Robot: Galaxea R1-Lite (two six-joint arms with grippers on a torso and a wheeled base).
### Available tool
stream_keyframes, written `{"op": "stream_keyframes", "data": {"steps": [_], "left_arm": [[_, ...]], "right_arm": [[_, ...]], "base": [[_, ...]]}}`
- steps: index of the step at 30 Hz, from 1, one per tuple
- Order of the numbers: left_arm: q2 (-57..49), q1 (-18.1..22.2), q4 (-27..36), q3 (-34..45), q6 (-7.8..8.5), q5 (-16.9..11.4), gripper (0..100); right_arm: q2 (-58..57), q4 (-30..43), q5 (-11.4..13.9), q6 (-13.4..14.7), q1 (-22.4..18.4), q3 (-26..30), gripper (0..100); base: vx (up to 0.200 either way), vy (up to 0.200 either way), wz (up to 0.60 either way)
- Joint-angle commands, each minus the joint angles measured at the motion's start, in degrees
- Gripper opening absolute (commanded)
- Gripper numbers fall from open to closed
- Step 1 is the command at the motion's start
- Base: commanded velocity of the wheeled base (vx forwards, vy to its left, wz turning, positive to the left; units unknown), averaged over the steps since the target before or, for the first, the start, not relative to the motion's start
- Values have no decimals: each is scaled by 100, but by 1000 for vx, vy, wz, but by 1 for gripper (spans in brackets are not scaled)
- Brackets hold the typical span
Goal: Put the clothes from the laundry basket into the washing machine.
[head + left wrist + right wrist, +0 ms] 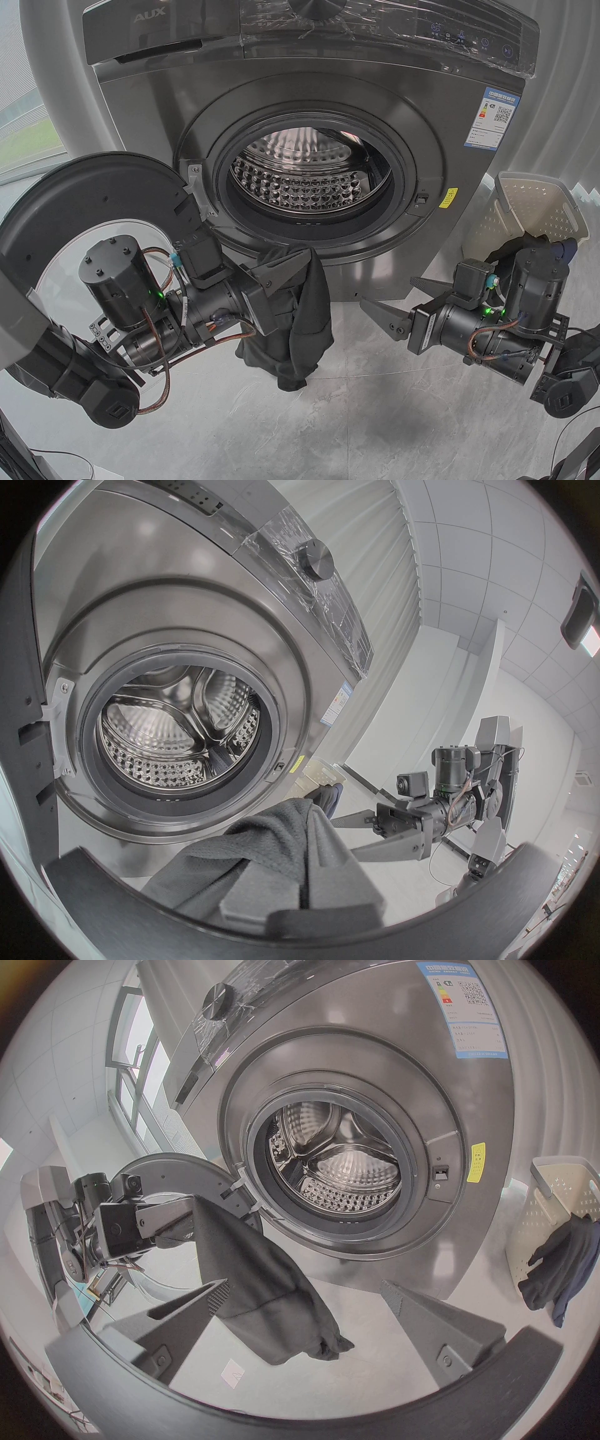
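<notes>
Above grey floor (375, 425), dark garment (309, 319) hangs clamped in left gripper (294, 265); right gripper (387, 292), jaws apart

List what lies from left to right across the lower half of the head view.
washer door → dark garment → right gripper → laundry basket

This is a laundry corner in a bright white room. A big grey metal washing machine (156, 112) with a round open door (81, 194) stands on a shiny grey stone floor (375, 425), beside a cream plastic laundry basket (537, 206) and white curtains (381, 574).
</notes>
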Motion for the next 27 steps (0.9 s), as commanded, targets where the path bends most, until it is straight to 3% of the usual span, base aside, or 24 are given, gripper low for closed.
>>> {"op": "stream_keyframes", "data": {"steps": [1, 10, 20, 27], "left_arm": [[15, 28, -12, -15, -8, 78, 0], [68, 28, -3, -103, -8, 219, 0], [314, 20, -3, -437, -8, 588, 0], [393, 11, -3, -463, 0, 640, 0]], "right_arm": [[326, -202, 7, -106, 41, 112, 100], [950, -1143, 7, -317, 173, 15, 100], [1372, -1538, 60, -352, 419, -310, 100], [1715, -1696, 51, -334, 524, -715, 100]], "base": [[0, 0, 0], [0, 0, 0], [0, 0, 0], [0, 0, 0]]}}
